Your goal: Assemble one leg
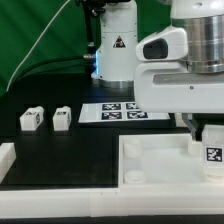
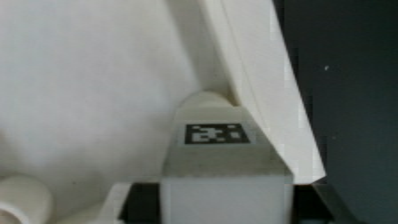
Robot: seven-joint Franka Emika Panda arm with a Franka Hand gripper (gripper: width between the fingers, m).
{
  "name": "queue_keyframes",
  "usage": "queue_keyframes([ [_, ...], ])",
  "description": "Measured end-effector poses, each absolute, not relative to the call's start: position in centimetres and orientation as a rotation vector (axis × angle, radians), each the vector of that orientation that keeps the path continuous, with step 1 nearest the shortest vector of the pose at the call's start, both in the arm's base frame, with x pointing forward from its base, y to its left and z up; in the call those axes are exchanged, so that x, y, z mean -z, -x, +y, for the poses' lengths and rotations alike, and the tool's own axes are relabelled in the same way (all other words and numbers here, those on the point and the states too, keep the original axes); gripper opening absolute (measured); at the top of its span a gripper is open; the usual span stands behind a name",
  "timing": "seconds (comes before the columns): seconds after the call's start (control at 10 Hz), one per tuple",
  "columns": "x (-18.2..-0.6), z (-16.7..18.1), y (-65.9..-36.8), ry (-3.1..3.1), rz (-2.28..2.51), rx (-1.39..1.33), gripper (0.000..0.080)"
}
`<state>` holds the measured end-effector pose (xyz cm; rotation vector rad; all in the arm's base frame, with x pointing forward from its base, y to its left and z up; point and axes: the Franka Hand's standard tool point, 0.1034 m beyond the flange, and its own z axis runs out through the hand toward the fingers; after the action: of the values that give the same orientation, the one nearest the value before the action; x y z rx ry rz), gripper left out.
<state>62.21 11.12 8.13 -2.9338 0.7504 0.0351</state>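
My gripper (image 1: 209, 133) is shut on a leg (image 1: 212, 151), a white post with a black-and-white tag. It holds the leg upright over the near corner of the large white tray (image 1: 150, 172), at the exterior view's right. In the wrist view the leg (image 2: 217, 150) sits between my black fingers (image 2: 146, 200), and my gripper (image 2: 217, 198) is closed on its sides. The leg's far end lies close against the tray's raised rim (image 2: 258, 80). I cannot tell whether it touches a socket. Two more legs (image 1: 32, 119) (image 1: 62, 117) lie on the black table at the exterior view's left.
The marker board (image 1: 110, 110) lies on the table behind the tray. A white raised block (image 1: 8, 158) sits at the front left edge. The robot base (image 1: 115, 50) stands at the back. A round socket (image 2: 18, 200) shows on the tray floor.
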Motion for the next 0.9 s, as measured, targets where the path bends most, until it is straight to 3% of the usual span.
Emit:
queue_keyframes([
  [0.5, -8.02, 11.29, -62.3, 2.566, 1.597, -0.084, 0.0292],
  [0.7, -8.02, 11.31, -62.32, 2.519, 1.672, -0.089, 0.0292],
  [0.8, -7.99, 11.34, -62.3, 2.544, 1.633, -0.087, 0.0367],
  [0.9, -7.97, 11.38, -62.28, 2.565, 1.599, -0.085, 0.0559],
])
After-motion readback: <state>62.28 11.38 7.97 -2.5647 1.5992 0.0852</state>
